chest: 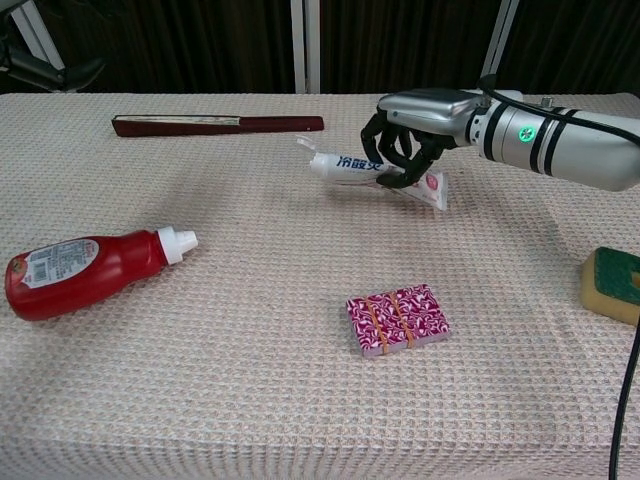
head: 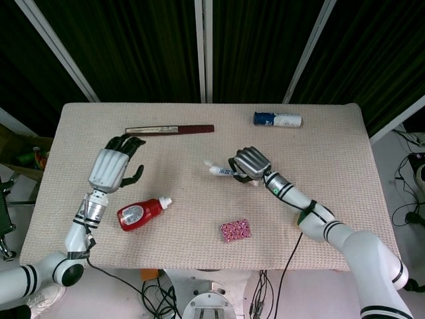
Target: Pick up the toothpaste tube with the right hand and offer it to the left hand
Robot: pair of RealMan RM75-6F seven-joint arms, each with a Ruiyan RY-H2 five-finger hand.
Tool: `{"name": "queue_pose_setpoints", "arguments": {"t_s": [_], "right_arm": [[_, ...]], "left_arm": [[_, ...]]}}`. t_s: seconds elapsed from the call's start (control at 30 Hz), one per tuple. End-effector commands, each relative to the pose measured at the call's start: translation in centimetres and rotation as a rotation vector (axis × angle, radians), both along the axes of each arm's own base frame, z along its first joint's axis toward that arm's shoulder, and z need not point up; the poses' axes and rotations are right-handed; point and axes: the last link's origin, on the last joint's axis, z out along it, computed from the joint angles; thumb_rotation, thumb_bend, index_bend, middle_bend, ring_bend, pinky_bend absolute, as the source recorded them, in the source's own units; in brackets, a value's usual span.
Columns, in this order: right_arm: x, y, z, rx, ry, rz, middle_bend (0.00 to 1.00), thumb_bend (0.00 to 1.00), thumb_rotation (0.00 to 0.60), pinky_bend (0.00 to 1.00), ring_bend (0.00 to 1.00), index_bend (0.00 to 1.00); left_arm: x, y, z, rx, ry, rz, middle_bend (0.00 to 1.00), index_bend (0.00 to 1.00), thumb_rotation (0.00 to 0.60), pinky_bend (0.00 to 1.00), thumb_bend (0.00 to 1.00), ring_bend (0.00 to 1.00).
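The white toothpaste tube (head: 219,170) (chest: 345,167) lies nearly level in my right hand (head: 251,163) (chest: 415,125), cap pointing left, low over the middle of the table. The fingers wrap around the tube's rear half, and its flat tail sticks out below the hand. Whether the tube touches the cloth I cannot tell. My left hand (head: 113,166) is far off to the left with fingers spread and nothing in it, well apart from the tube. In the chest view only its dark fingertips (chest: 50,68) show at the top left corner.
A red ketchup bottle (head: 141,212) (chest: 90,270) lies at the front left. A pink patterned pack (head: 236,230) (chest: 398,320) sits front centre, a long dark red case (head: 169,129) at the back, a blue-white can (head: 277,119) back right, a green sponge (chest: 612,283) at the right edge.
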Motion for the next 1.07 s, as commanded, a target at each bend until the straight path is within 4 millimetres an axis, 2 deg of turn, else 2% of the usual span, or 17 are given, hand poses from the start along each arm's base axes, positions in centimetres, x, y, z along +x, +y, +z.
{"name": "queue_pose_setpoints", "arguments": {"t_s": [0.03,0.17,0.27,0.37,0.43,0.6,0.73,0.87,0.97,1.07], "right_arm": [[0.1,-0.3,0.5,-0.013,0.022,-0.085,0.26,0.20,0.600,0.33,0.18,0.08],[-0.7,0.0,1.9,-0.028,0.029,-0.116,0.20,0.20,0.600,0.30,0.14,0.01],[-1.8,0.4,4.0,-0.058,0.016,-0.139,0.18,0.20,0.600,0.28,0.12,0.00],[-3.2,1.4,6.8,-0.111,-0.005,-0.162,0.18,0.20,0.600,0.28,0.12,0.00],[-4.7,2.8,9.4,-0.175,-0.015,-0.174,0.20,0.20,0.600,0.28,0.12,0.00],[-9.0,8.3,15.6,-0.330,-0.044,-0.242,0.22,0.22,0.600,0.27,0.12,0.00],[-11.8,13.2,18.9,-0.394,-0.094,-0.303,0.21,0.24,0.600,0.25,0.12,0.00],[-13.9,17.9,20.5,-0.432,-0.120,-0.344,0.19,0.25,0.600,0.23,0.11,0.00],[-14.7,20.2,20.7,-0.433,-0.142,-0.366,0.19,0.28,0.600,0.22,0.11,0.00],[-15.0,21.3,20.5,-0.430,-0.156,-0.371,0.20,0.29,0.600,0.22,0.11,0.00]], "left_arm": [[-1.1,-0.2,0.3,-0.006,0.005,0.046,0.21,0.20,0.437,0.21,0.41,0.14],[-2.5,-0.6,0.8,-0.018,0.008,0.113,0.21,0.20,0.441,0.21,0.38,0.14],[-3.6,-1.1,1.5,-0.016,0.002,0.159,0.21,0.20,0.438,0.21,0.37,0.14],[-4.7,-1.7,2.2,0.000,-0.010,0.190,0.21,0.20,0.439,0.21,0.37,0.14],[-5.4,-2.3,2.8,0.020,-0.013,0.199,0.21,0.21,0.436,0.21,0.36,0.14],[-7.4,-4.8,4.4,0.082,0.026,0.215,0.21,0.22,0.442,0.21,0.34,0.14],[-8.4,-7.5,5.3,0.106,0.042,0.235,0.21,0.22,0.463,0.20,0.34,0.14],[-8.7,-10.9,5.8,0.108,0.045,0.257,0.21,0.22,0.471,0.20,0.34,0.14],[-8.4,-13.1,5.7,0.102,0.023,0.270,0.21,0.22,0.469,0.20,0.34,0.14],[-8.2,-14.6,5.7,0.094,0.000,0.280,0.21,0.22,0.467,0.20,0.34,0.14]]}}
